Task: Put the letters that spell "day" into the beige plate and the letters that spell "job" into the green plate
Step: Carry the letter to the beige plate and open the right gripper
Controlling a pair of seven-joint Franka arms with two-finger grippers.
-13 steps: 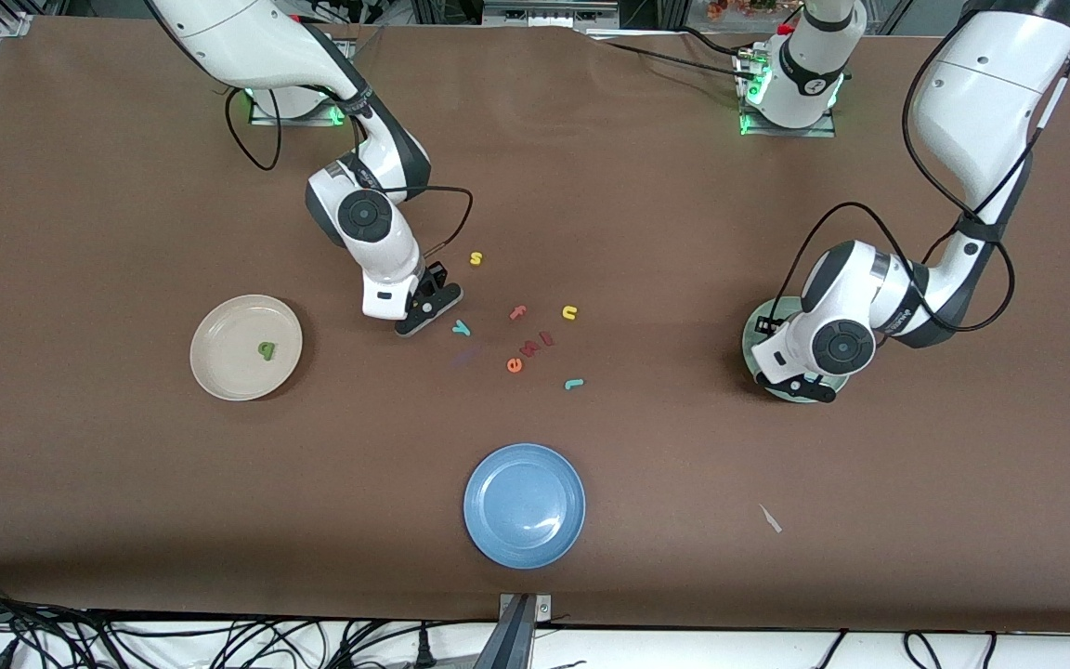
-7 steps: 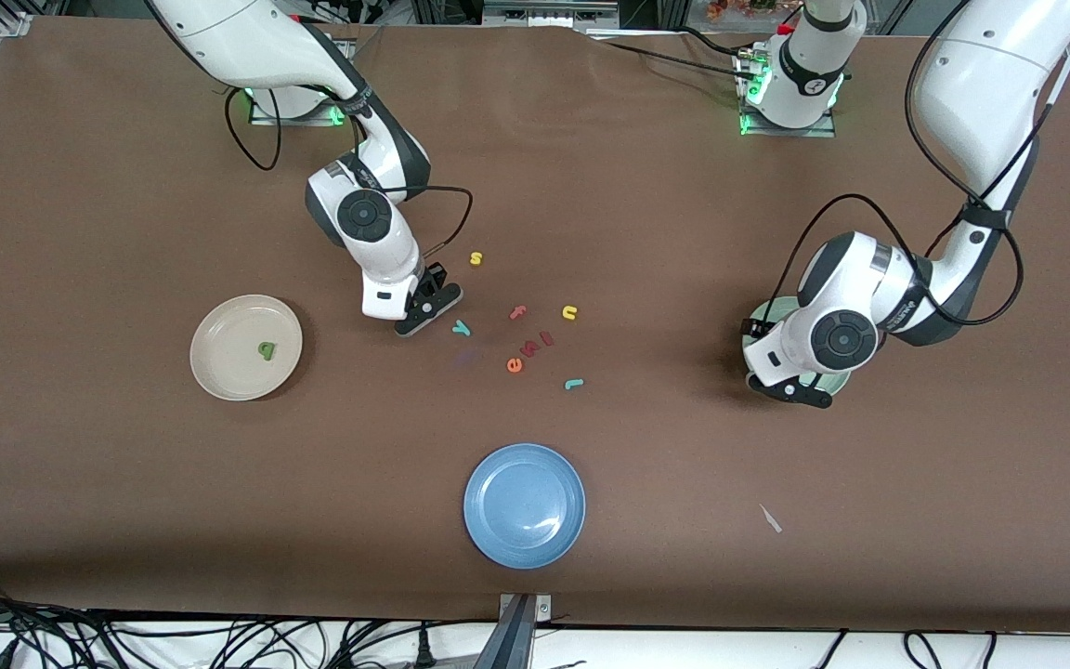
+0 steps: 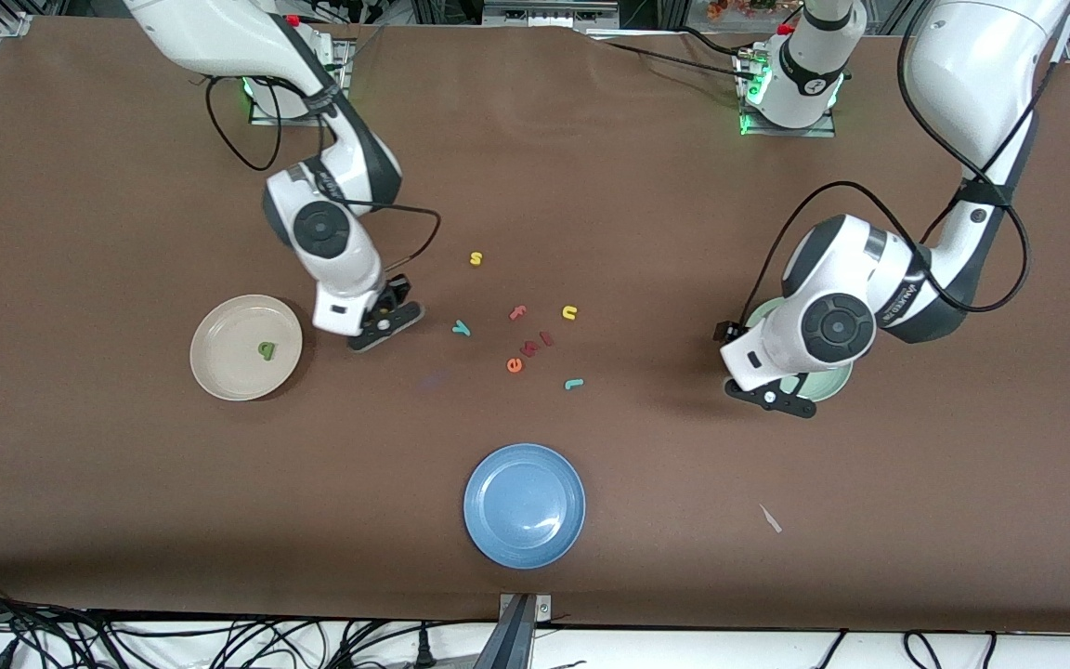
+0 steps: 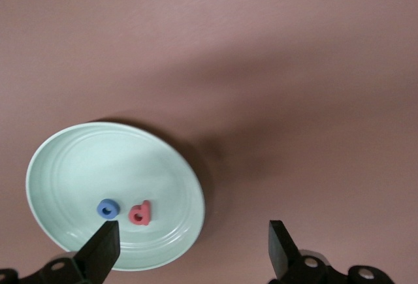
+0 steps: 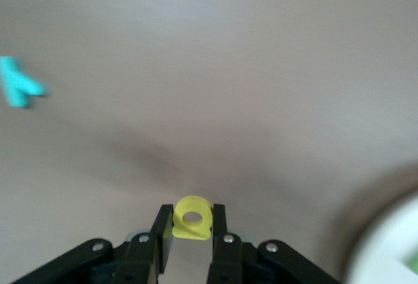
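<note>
My right gripper (image 5: 192, 232) is shut on the yellow rounded letter (image 5: 192, 217) and hangs over bare table between the beige plate (image 3: 219, 372) and the teal "y" (image 3: 461, 327). The dark green letter (image 3: 266, 349) lies in the beige plate. My left gripper (image 4: 191, 254) stands open and holds nothing, over the rim of the green plate (image 4: 65, 160). In that plate lie the blue "o" (image 4: 108, 208) and the red "b" (image 4: 140, 213). The teal "j" (image 3: 573, 383) lies on the table among the loose letters.
Mid-table lie a yellow "s" (image 3: 476, 258), a pink "f" (image 3: 518, 312), a yellow "u" (image 3: 569, 313), an orange "e" (image 3: 515, 365) and two small red letters (image 3: 536, 345). A blue plate (image 3: 524, 505) sits nearer the front camera.
My right gripper closed on the yellow letter beside the teal "y" and carried it toward the beige plate. My left gripper opened wide and drifted off the green plate's middle to its rim.
</note>
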